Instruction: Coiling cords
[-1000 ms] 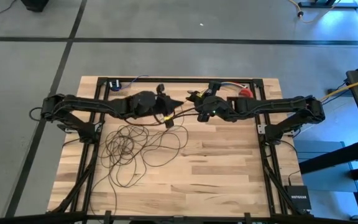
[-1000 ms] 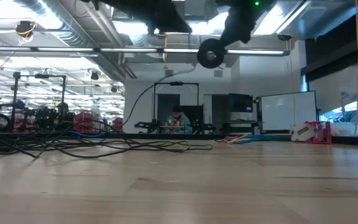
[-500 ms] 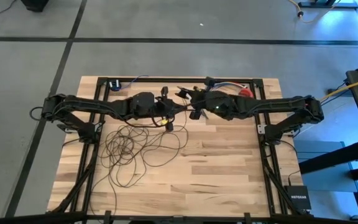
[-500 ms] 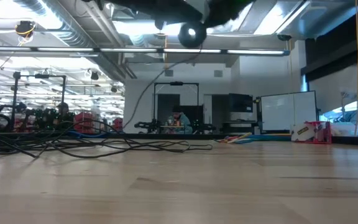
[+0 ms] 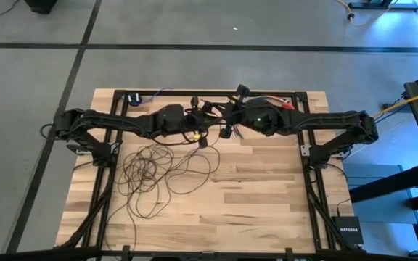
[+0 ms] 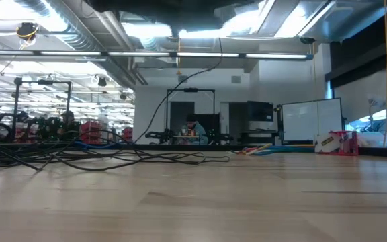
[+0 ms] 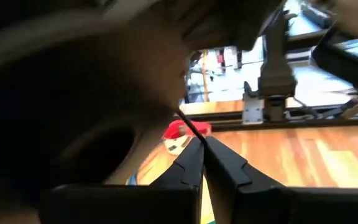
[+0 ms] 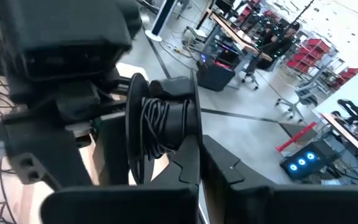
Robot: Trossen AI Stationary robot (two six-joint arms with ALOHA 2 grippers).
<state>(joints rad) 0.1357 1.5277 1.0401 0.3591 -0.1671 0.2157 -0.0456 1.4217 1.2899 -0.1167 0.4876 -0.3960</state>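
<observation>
High view: left pincer (image 5: 207, 116) meets right pincer (image 5: 225, 122); both closed

Both arms stretch inward from the side edges of the tabletop, meeting near the middle of the far edge, raised well above the surface. Left tool (image 5: 197, 125) fingers (image 7: 188, 163) pressed together, closed. Right tool (image 5: 227, 116) fingers (image 8: 188, 163) likewise closed, wrist rolled, just beside the left tool.
</observation>
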